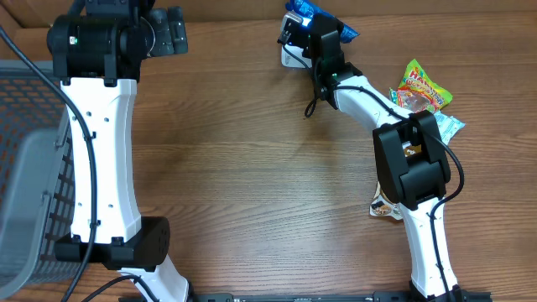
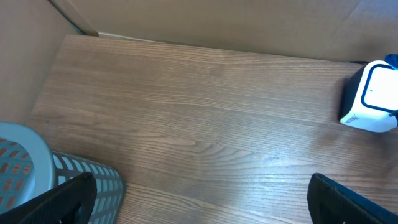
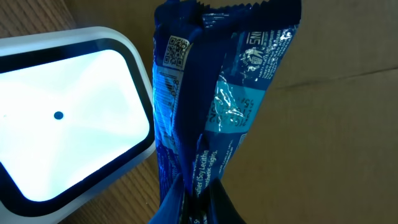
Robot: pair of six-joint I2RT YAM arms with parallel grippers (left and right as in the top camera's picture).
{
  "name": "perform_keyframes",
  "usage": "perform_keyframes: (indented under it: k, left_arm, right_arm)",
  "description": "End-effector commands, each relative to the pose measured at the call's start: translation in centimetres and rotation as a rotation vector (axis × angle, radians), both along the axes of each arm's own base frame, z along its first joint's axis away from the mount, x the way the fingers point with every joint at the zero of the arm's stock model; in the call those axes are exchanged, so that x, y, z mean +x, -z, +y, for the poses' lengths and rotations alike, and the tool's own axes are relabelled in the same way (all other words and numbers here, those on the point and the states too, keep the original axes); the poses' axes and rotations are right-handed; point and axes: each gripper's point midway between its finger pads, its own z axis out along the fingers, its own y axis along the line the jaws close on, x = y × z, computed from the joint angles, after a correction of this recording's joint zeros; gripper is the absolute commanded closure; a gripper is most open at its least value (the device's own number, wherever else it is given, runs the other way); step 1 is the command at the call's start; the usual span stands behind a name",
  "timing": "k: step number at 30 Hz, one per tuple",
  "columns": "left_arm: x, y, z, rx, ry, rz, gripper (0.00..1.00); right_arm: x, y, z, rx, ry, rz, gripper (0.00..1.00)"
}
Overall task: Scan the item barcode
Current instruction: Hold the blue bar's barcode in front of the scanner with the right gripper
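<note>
A blue snack packet (image 3: 214, 93) hangs crumpled in my right gripper (image 3: 199, 202), which is shut on its lower end. A small code and fine print show on the packet's left fold, which faces the white scanner (image 3: 62, 118) with its lit window, right beside it. From overhead, the right gripper (image 1: 317, 33) is at the back of the table with the blue packet (image 1: 302, 12) above the scanner (image 1: 288, 54). My left gripper (image 2: 202, 205) is open and holds nothing. It hovers over bare wood, with the scanner (image 2: 372, 98) far to its right.
A grey mesh basket (image 1: 25, 168) stands at the left edge, and its corner (image 2: 81, 177) shows under my left fingers. A colourful snack bag (image 1: 422, 88) and other packets (image 1: 388, 205) lie beside the right arm. A cardboard wall (image 2: 217, 25) closes off the back.
</note>
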Motion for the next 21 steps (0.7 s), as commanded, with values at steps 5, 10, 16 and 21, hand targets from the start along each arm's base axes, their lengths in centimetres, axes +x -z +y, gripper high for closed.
perform_keyframes:
  k: [5,10,16,21]
  left_arm:
    - [0.1,0.0,0.1,0.003,-0.009,-0.003,0.00]
    - [0.1,0.0,0.1,0.003,-0.009,-0.003,0.00]
    - [0.1,0.0,0.1,0.003,-0.009,-0.003,0.01]
    - [0.1,0.0,0.1,0.003,-0.009,-0.003,0.00]
  right_arm:
    - [0.1,-1.3,0.2,0.010,-0.005,-0.026,0.96]
    - [0.1,-1.4,-0.3,0.002,0.022,-0.031,0.96]
    - [0.2,-1.9,-1.3,-0.128,0.050,-0.045,0.96]
    - [0.2,-2.1,-1.3,-0.132,0.055,-0.053,0.96]
